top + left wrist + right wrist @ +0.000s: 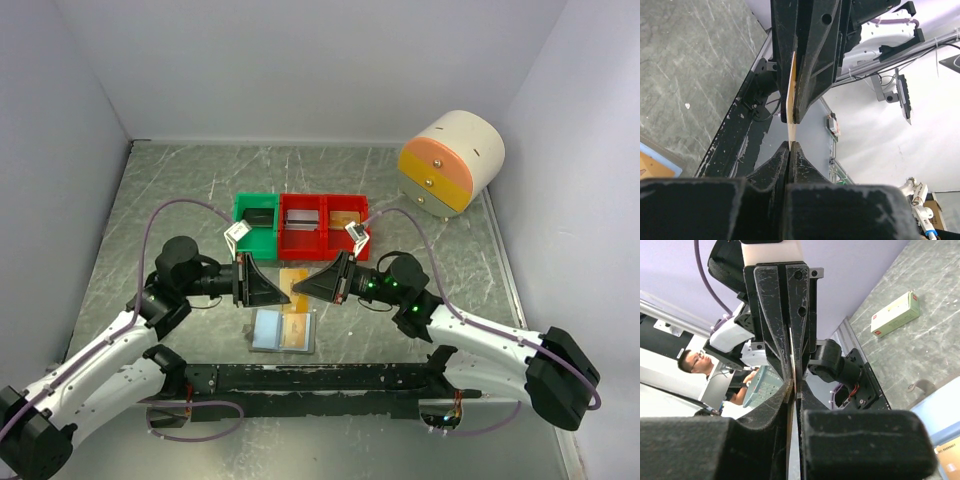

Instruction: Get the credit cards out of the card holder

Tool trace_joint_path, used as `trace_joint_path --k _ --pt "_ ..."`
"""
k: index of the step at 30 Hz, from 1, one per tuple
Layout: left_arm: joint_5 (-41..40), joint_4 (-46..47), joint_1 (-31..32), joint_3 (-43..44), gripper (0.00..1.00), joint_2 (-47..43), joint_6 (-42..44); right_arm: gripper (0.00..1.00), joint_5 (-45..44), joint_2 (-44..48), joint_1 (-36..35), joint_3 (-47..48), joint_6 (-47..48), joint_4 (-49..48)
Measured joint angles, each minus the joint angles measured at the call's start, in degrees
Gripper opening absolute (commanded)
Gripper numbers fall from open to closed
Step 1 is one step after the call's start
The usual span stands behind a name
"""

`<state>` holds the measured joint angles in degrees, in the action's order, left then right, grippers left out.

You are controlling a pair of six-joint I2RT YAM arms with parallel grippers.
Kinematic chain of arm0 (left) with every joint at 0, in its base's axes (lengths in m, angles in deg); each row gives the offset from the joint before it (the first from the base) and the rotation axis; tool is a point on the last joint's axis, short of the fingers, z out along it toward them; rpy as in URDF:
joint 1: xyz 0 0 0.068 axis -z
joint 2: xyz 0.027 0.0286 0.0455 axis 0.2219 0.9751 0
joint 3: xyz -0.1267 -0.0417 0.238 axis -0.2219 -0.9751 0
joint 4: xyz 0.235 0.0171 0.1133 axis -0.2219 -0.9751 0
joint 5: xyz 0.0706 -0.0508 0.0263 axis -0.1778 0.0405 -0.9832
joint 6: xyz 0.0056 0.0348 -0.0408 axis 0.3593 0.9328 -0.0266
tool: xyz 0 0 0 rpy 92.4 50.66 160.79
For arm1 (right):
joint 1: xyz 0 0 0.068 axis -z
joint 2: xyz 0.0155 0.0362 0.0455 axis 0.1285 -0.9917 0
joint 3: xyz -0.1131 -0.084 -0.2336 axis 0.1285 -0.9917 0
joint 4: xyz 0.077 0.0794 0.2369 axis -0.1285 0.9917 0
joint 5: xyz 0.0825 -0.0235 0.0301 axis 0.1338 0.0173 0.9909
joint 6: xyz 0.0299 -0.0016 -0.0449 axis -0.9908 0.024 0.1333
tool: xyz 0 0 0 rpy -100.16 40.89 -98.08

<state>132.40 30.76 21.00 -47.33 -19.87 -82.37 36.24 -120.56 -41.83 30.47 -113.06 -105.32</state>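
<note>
Top external view: the left gripper (286, 293) and the right gripper (300, 286) meet tip to tip. Both are pressed together on the same thin orange-tan rectangular credit card (296, 277), which bridges the two sets of fingers. Each wrist view shows it edge-on as a pale sliver (791, 85) (791, 347) running from that camera's own fingers into the opposite pair.

The flat grey two-panel card holder (266, 328) lies open on the table below the joined fingertips, toward the arm bases and not touching them. Its pale blue pocket is on the left gripper's side. A second orange-tan card (298, 332) sits in the panel on the right gripper's side.

A green plastic bin (255, 222) and red plastic bins (320, 222) stand just beyond the grippers.
</note>
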Motion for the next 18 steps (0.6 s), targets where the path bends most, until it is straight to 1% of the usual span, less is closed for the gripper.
trace_joint_path --k 6,8,10,14,17,18 --pt "0.3 0.3 0.0 1.2 0.07 -0.6 -0.1 0.24 2.2 0.9 0.0 1.3 0.8 1.4" --pt "0.3 0.4 0.0 2.0 0.07 -0.7 -0.1 0.25 2.6 2.1 0.0 1.9 1.4 2.7" --pt "0.3 0.6 0.0 2.8 0.07 -1.0 -0.1 0.23 2.9 3.0 0.0 2.4 1.9 3.5" --pt "0.3 1.0 0.0 3.3 0.07 -1.6 -0.1 0.14 3.6 3.7 0.0 2.8 2.3 3.7" --pt "0.6 1.0 0.0 3.4 0.07 -1.6 -0.1 0.13 3.8 3.8 0.0 2.8 2.3 3.7" --pt "0.7 1.0 0.0 3.4 0.07 -1.6 -0.1 0.11 3.8 3.8 0.0 2.8 2.2 3.6"
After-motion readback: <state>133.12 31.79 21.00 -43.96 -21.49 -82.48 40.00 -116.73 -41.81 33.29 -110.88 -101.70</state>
